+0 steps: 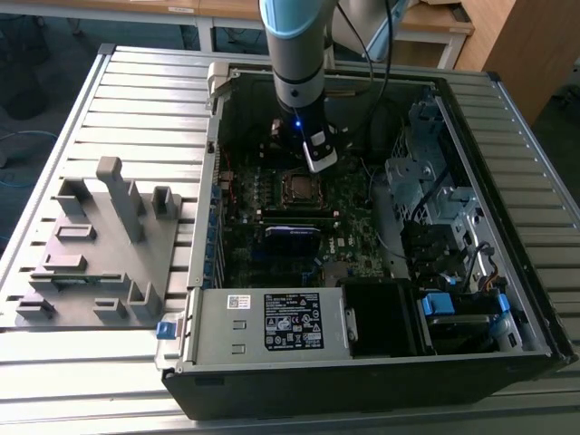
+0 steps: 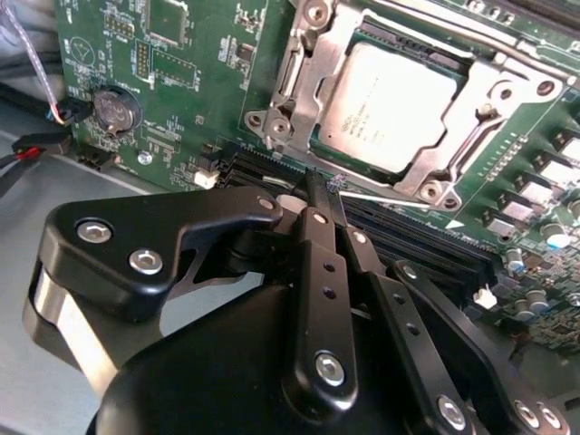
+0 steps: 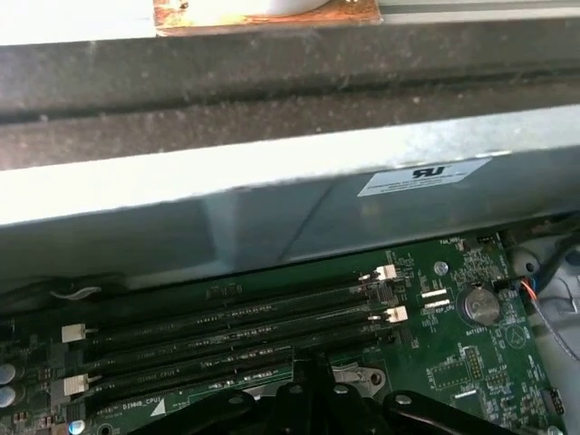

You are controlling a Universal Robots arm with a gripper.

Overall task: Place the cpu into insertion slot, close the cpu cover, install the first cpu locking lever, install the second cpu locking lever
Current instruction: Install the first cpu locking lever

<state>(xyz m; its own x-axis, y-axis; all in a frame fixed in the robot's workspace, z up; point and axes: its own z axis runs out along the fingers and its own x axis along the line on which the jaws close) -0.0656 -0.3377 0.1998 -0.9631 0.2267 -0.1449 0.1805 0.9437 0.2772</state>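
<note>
Silvery thin metal-frame cpu cover (image 2: 304, 86) lies down around the flat square silver-grey cpu (image 2: 390, 100).
Chip judged light, stiff, fragile underneath: handle by edges only. At the exterior view's right of it the arm stands near-vertical. Black gripper (image 1: 319, 159) has its fingers drawn together beside a thin lever wire (image 2: 385, 193); whether it pinches the wire is unclear.

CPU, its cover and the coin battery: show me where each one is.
cpu (image 2: 390, 109): second wrist view, middle of its metal top.
cpu cover (image 2: 313, 86): second wrist view, one side bar of the frame.
coin battery (image 2: 118, 110): second wrist view, its round face.
</note>
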